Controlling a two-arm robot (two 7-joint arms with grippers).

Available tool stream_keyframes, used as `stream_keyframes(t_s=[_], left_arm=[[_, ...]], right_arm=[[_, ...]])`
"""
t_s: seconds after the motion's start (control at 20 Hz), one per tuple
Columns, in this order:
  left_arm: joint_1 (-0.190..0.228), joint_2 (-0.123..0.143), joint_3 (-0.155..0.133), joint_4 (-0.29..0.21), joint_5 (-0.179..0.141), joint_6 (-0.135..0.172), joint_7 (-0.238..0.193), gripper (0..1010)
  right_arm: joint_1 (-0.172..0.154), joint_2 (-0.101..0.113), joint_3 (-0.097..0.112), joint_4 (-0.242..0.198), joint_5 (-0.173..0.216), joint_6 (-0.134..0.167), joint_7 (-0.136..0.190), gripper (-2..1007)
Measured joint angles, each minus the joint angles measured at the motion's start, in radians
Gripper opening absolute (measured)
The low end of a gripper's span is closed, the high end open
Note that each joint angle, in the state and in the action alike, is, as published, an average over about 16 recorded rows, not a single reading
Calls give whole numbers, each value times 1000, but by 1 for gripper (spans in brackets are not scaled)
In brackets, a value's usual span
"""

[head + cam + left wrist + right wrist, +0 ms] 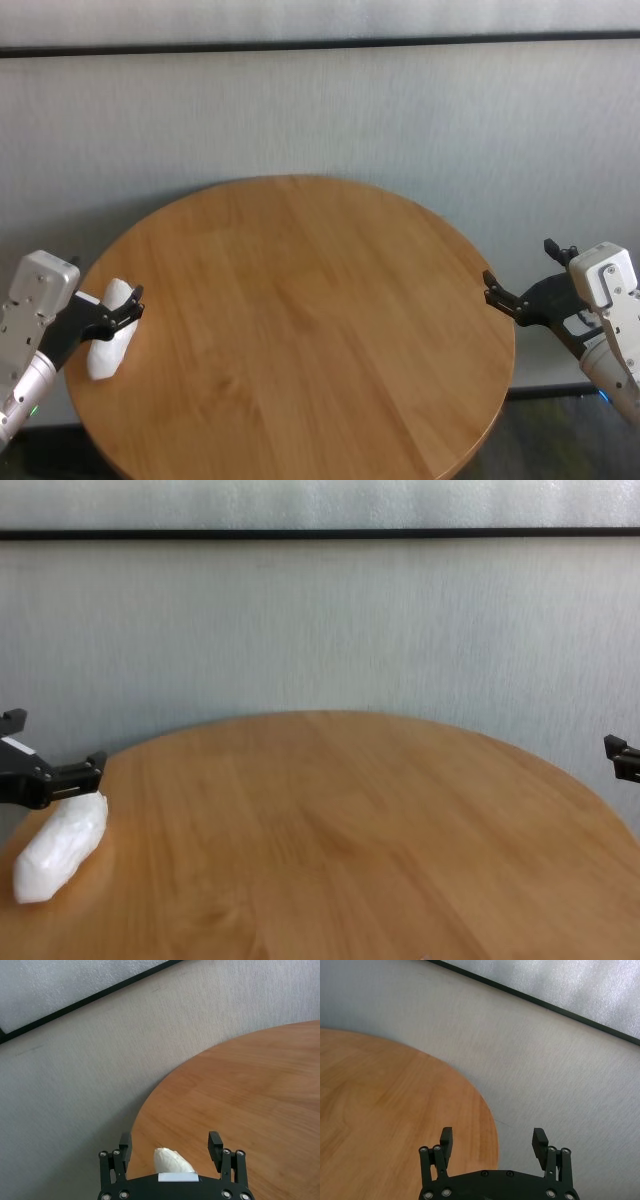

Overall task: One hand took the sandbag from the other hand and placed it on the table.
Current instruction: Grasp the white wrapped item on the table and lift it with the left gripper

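The white sandbag (108, 345) lies on the round wooden table (300, 300) at its left edge. It also shows in the chest view (60, 845). My left gripper (105, 283), with a green light on its wrist, is open. Its fingers stand apart in the air above the sandbag, and the left wrist view shows a gap on both sides. My right gripper (520, 265), with a blue light on its wrist, is open and empty, just off the table's right edge (492, 1140).
A pale grey wall with a dark horizontal strip (320, 45) runs behind the table. The bare tabletop (350, 820) stretches between the two grippers. Dark floor (560, 440) shows below the table's right edge.
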Motion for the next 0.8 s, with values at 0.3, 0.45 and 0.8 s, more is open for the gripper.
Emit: stream_keyframes(t_s=[0.3, 0.45, 0.8], left_arm=[[0, 0, 0, 0, 0, 0, 0, 1002], [0, 0, 0, 0, 0, 0, 0, 1002], [0, 0, 0, 0, 0, 0, 0, 1002]], right_arm=[[0, 0, 0, 0, 0, 0, 0, 1001], [0, 0, 0, 0, 0, 0, 0, 1001], [0, 0, 0, 0, 0, 0, 0, 1000]])
